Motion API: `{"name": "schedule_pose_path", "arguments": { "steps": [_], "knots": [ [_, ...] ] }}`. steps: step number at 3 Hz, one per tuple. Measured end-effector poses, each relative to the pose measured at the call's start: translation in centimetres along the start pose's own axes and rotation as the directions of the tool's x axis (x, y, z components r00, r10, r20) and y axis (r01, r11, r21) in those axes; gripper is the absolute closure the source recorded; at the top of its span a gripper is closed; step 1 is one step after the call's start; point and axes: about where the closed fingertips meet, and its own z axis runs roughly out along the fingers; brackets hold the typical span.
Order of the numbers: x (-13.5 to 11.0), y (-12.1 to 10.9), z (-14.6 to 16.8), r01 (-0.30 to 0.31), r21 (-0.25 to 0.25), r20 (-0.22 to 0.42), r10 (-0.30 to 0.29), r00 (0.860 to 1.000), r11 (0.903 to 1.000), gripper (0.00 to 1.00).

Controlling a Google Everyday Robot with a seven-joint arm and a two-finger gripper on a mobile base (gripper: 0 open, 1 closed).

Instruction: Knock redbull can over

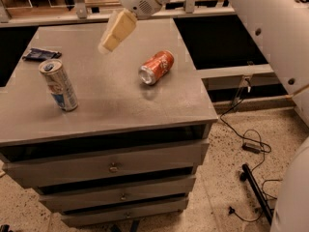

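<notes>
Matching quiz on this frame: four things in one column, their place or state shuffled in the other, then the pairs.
1 redbull can
2 orange can
3 blue wrapper
4 gripper

a lying on its side
b in the air over the back half of the table
c upright, left part of table
d flat, back left corner

Pairs: 1-c, 2-a, 3-d, 4-b

Gripper (117, 31) hangs over the back-centre of the cabinet top (120, 110). From it to the upright redbull can (58, 84) at left there is bare grey surface, an open lane. Orange can (156, 67) lies on its side to the right, well apart from that lane. Blue packet (41, 54) lies flat behind the redbull can, near the back-left edge. Top in front of the redbull can is bare to the edge.
</notes>
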Motion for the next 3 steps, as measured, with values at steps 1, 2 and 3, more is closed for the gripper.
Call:
{"name": "schedule_pose_path", "arguments": {
  "steps": [1,2,3],
  "knots": [
    [-0.7,1.5,2.3,-0.019,-0.054,0.116,0.025,0.993,0.9984,0.0],
    [-2.3,4.9,5.3,-0.064,-0.155,0.291,0.107,0.951,0.9859,0.0],
    [-2.9,8.4,8.1,-0.113,-0.255,0.356,0.202,0.912,0.9603,0.0]
  ]
}}
